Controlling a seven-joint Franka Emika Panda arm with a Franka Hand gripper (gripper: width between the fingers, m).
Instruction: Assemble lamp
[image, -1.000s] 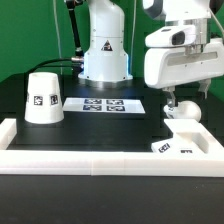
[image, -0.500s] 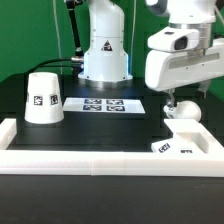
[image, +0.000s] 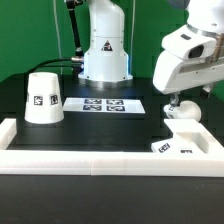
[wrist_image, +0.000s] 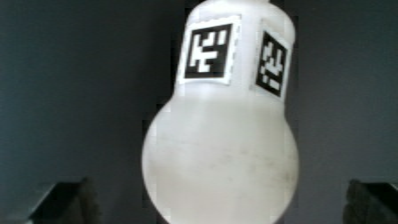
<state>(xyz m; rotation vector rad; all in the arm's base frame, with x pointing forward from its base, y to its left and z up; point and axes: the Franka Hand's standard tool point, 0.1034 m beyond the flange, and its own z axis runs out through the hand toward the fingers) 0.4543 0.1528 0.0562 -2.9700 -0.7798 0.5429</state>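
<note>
The white lamp base (image: 186, 138) lies at the exterior view's right, with tags on its front. The round white bulb (image: 184, 110) rests at the base's far end. The cone shade (image: 43, 97) stands apart at the left with a tag on its side. My gripper (image: 172, 102) hangs just above the bulb, its hand tilted. In the wrist view the bulb (wrist_image: 222, 140) fills the frame, its tagged neck pointing away. My gripper (wrist_image: 221, 205) is open, and its dark fingers (wrist_image: 68, 200) stand apart on either side of the bulb's round body without touching it.
The marker board (image: 105, 103) lies flat between the shade and the base. The robot's white pedestal (image: 105, 50) stands behind it. A raised white wall (image: 90, 160) runs along the front edge and up both sides of the black table.
The hand has tilted but barely moved from its place. The bulb, base and shade have not moved.
</note>
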